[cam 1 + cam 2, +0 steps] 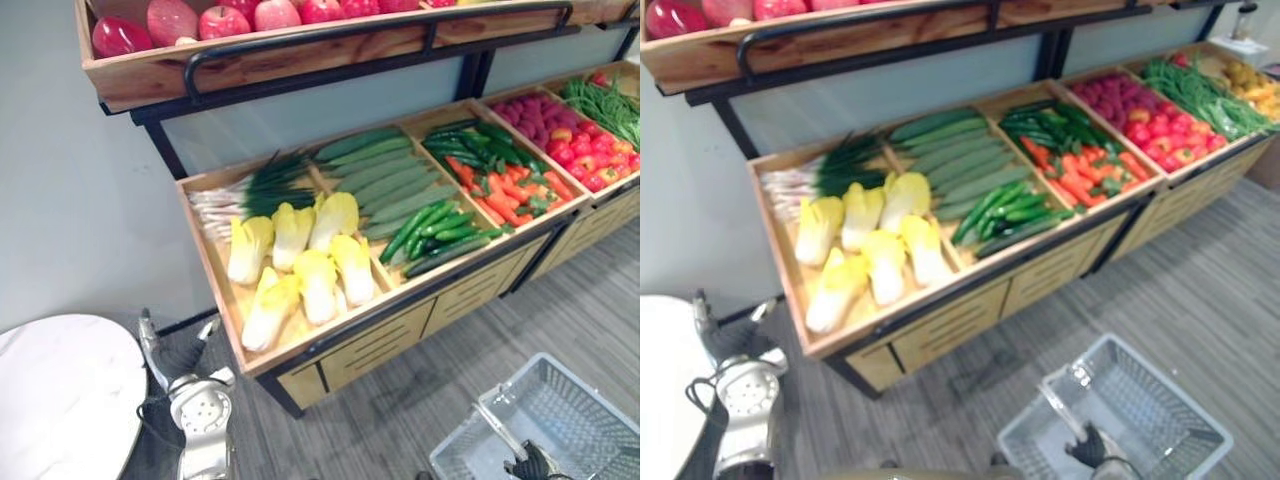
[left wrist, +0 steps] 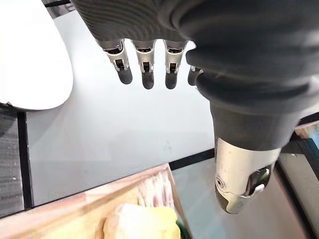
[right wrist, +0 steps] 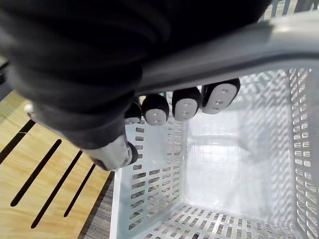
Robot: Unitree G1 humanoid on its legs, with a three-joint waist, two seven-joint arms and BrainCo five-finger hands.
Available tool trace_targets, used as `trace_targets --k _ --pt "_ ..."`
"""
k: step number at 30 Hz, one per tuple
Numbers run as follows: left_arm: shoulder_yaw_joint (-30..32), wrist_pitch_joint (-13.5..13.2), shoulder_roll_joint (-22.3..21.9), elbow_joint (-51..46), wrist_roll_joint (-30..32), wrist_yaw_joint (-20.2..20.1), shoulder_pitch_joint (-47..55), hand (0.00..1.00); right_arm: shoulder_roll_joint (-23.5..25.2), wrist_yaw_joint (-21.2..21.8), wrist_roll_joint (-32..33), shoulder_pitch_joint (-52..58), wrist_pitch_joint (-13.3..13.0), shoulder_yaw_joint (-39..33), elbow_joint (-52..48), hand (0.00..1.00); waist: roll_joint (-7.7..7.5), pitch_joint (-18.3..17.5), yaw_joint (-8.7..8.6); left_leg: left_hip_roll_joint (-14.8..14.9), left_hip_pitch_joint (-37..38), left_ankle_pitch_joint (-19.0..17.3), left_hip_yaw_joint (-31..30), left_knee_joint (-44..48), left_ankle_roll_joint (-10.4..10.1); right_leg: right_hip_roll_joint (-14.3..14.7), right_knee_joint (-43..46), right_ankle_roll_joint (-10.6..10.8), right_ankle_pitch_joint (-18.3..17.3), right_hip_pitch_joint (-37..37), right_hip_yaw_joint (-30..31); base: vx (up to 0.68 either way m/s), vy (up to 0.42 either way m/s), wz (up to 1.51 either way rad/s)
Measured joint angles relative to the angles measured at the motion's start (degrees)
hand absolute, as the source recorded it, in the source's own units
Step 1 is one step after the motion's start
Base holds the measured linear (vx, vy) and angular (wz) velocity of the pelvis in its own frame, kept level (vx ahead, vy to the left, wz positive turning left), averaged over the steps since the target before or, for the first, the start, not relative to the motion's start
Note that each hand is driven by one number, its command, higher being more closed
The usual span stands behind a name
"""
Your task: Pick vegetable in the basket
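Observation:
A wooden display shelf (image 1: 330, 325) holds vegetables in bins: yellow napa cabbages (image 1: 300, 262), green onions (image 1: 255, 188), long cucumbers (image 1: 385, 178), small green cucumbers (image 1: 437, 230), and carrots (image 1: 505, 192) under green peppers. My left hand (image 1: 198, 398) is open, with its fingers (image 2: 144, 64) straight, low to the left of the cabbage bin and apart from it. An empty grey plastic basket (image 1: 575, 395) hangs at the lower right. My right hand (image 1: 535, 462) is shut on the basket's handle (image 3: 234, 52), fingers curled round the bar.
A top shelf carries red apples (image 1: 225, 20) behind a black rail. Further right, bins hold red fruit (image 1: 585, 150) and green beans (image 1: 605, 105). A white round surface (image 1: 60, 395) lies at the lower left. Grey plank floor (image 1: 420, 400) runs in front of the shelf.

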Motion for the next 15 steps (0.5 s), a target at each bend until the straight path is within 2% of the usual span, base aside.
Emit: trace_targets --k 4,6,15 --pt "-1.68 0.06 2.84 4.72 4.10 0.04 -1.06 0.00 -0.63 0.32 0.01 -0.75 -0.44 1.63 -0.85 1.00 0.03 -0.02 -0.92 0.34 0.03 -0.10 1.23 0.00 -0.15 0.37 -0.61 -0.06 0.59 -0.29 0.98 -0.02 -0.004 -0.14" --pt "-1.68 1.34 4.36 9.20 5.48 0.15 -2.36 0.00 -0.66 0.31 0.01 -0.96 -0.75 1.88 -2.30 1.00 -0.04 0.01 -1.22 0.49 -0.04 -0.12 1.83 0.00 -0.17 0.59 -0.64 -0.16 0.89 -0.86 1.67 -0.01 -0.007 -0.19" --pt "-2.88 2.63 6.17 12.82 6.61 -0.33 -4.04 0.00 -1.93 0.29 0.23 -0.72 -0.94 2.26 -2.75 1.00 -0.27 -0.17 -1.50 0.72 0.04 -0.32 3.17 0.01 -0.45 0.97 -1.79 -0.17 1.82 -1.01 2.86 0.01 -0.002 -0.08"
